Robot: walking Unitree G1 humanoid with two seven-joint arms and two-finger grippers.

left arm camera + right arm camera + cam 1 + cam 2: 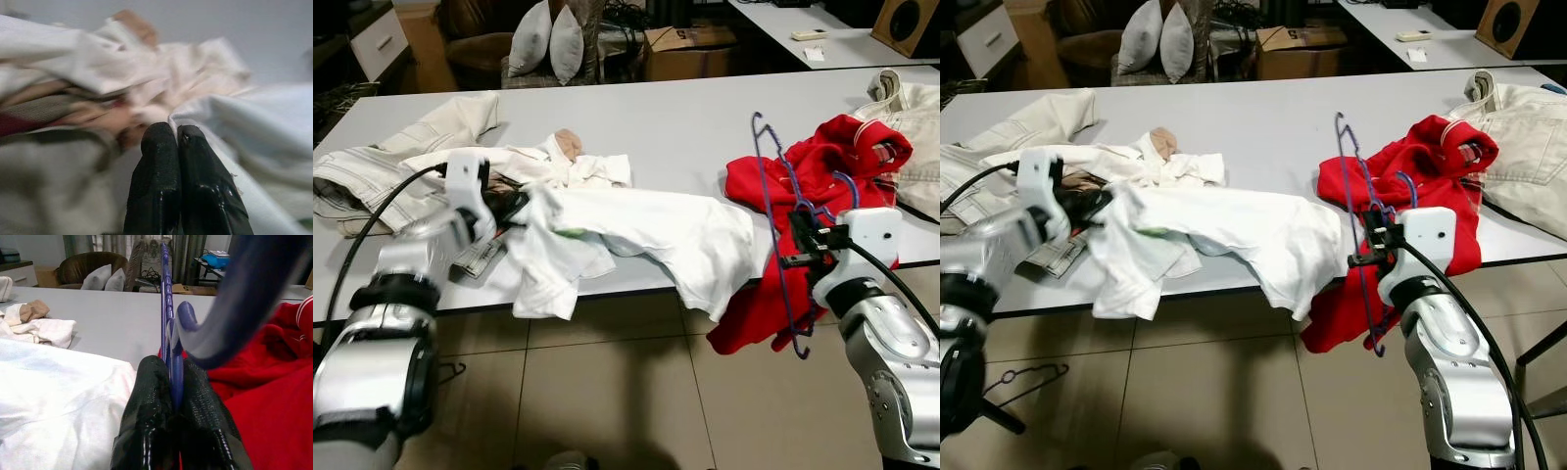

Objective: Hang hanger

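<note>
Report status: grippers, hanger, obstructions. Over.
Right gripper shut on purple hanger, held upright at table edge. Left gripper shut on white shirt. Red garment behind hanger.

shirt (646, 235) on table (666, 127) left of hanger (783, 215), hoodie (822, 176)

Head views are evenly lit and sharp; soft shadow is cast under the desk (685, 117) edge onto the floor (607, 392). Left wrist view is heavily blurred, fabric smeared. Right wrist view: foreground hanger (168, 308) hook is defocused, background crisp.
</note>
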